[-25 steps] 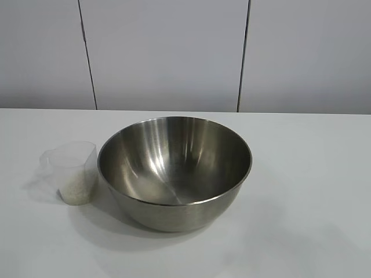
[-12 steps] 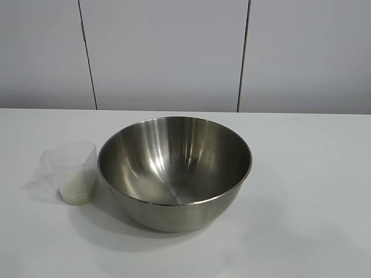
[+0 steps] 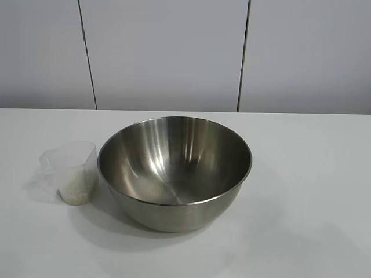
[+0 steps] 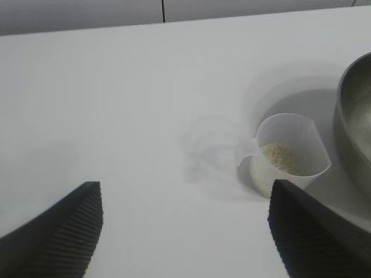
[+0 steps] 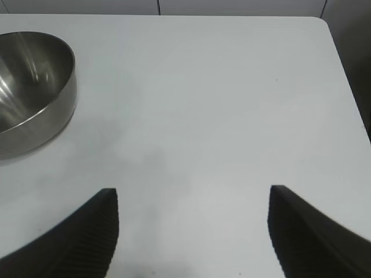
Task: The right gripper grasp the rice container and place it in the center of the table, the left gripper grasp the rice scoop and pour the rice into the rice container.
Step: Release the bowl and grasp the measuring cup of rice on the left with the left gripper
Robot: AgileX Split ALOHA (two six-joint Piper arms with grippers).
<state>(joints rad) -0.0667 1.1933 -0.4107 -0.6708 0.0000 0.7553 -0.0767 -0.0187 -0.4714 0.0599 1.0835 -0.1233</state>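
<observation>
The rice container (image 3: pixel 175 171), a large shiny steel bowl, stands empty at the middle of the white table (image 3: pixel 313 174). The rice scoop (image 3: pixel 72 172), a small clear plastic cup, stands upright just to its left, with white rice (image 3: pixel 76 191) in its bottom. No arm shows in the exterior view. In the left wrist view my left gripper (image 4: pixel 185 188) is open and empty above bare table, short of the scoop (image 4: pixel 288 153) and the bowl's edge (image 4: pixel 353 133). In the right wrist view my right gripper (image 5: pixel 193 194) is open and empty, with the bowl (image 5: pixel 32 87) off to one side.
A grey panelled wall (image 3: pixel 168 55) rises behind the table's back edge. The table's rounded corner and side edge (image 5: pixel 339 55) show in the right wrist view, with a dark drop beyond.
</observation>
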